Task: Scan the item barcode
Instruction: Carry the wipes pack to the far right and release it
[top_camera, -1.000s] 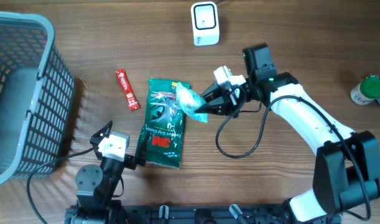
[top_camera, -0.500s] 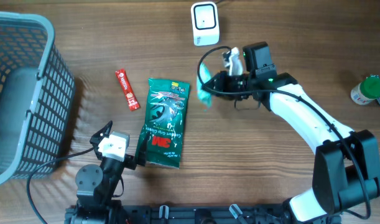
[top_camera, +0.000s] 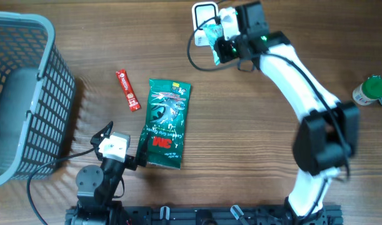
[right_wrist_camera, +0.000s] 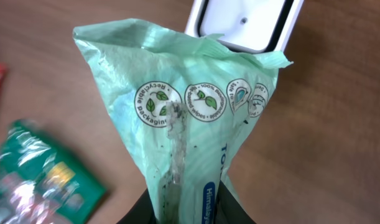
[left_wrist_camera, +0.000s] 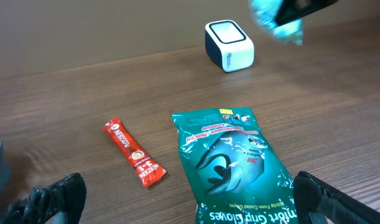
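At twelve o'clock the right gripper (right_wrist_camera: 185, 211) pinched the green packet (right_wrist_camera: 196, 124) over the white scanner (right_wrist_camera: 242, 22) (partly hiding it), while the left gripper (left_wrist_camera: 190, 202), at seven o'clock, gaped wide

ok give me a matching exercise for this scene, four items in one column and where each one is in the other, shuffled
Items
1. light green packet
2. red sachet
3. grey basket
4. green-capped bottle

Places
A. far right of the overhead view
B. lying flat just left of the gloves pack
C. in the right gripper, by the white scanner
D. far left of the overhead view

Pairs: 1-C, 2-B, 3-D, 4-A
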Motion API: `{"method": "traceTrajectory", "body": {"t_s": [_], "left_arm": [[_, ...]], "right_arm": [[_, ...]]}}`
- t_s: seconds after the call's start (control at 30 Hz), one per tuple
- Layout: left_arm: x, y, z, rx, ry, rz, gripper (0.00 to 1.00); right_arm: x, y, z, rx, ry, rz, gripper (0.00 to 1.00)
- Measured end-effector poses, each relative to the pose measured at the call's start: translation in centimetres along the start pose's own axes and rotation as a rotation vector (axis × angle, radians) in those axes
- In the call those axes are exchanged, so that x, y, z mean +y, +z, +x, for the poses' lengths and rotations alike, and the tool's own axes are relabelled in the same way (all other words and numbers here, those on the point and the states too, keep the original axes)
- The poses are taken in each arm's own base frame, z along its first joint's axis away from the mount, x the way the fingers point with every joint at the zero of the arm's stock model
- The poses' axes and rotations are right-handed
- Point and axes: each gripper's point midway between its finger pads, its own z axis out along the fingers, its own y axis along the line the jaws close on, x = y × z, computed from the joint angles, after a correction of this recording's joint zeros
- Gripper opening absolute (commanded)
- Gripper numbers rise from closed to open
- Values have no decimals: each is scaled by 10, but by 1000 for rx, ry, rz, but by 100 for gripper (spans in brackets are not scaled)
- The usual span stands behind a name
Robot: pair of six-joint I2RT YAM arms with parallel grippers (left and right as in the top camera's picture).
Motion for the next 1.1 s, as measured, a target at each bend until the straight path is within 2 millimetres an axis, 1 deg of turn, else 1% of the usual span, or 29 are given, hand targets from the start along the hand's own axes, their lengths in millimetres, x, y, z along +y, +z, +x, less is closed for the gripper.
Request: {"method": "traceTrajectory", "body": {"t_s": [0.03,0.07,0.1,0.17,0.23,0.33,0.37,0.5,0.63,0.7,0.73,0.8,0.87,0.9,0.93,1.0,1.03,1.07,1.1], "left_arm": [[0,0,0,-1,0,0,100],[0,0,0,0,0,0,100],[0,0,0,0,0,0,100],[0,0,0,0,0,0,100],[0,0,0,0,0,0,100],[0,0,0,0,0,0,100],[0,0,0,0,0,0,100],[0,0,0,0,0,0,100],[0,0,0,0,0,0,100],[0,0,0,0,0,0,100],[0,0,0,0,0,0,100],[0,0,0,0,0,0,100],[0,0,0,-1,0,0,100],[0,0,0,-1,0,0,100],[0,0,0,0,0,0,100],[0,0,0,-1,0,0,100],[0,0,0,0,0,0,100],[0,0,0,0,0,0,100],[0,0,0,0,0,0,100]], "right_arm": [[-6,13,-2,20,-10,18,4],[-13,24,-9,19,-25,41,4],[-17,30,-15,15,-38,58,4],[-29,38,-37,-42,-75,113,4],[-36,43,-46,-73,-95,148,4],[-50,62,-42,-72,-126,210,4],[-56,71,-37,-60,-136,236,4],[-61,70,-38,-52,-182,290,4],[-59,67,-34,-5,-243,325,4],[-58,61,-33,32,-266,340,4],[-56,55,-38,40,-269,346,4],[-50,42,-36,77,-204,327,4],[-45,29,-17,152,-123,307,4],[-43,21,-12,176,-96,304,4],[-43,6,-8,201,-69,304,4],[-47,-21,-7,214,-38,317,4],[-58,-46,-7,216,-11,347,4],[-69,-62,-5,225,7,381,4],[-91,-84,4,259,33,443,4]]}}
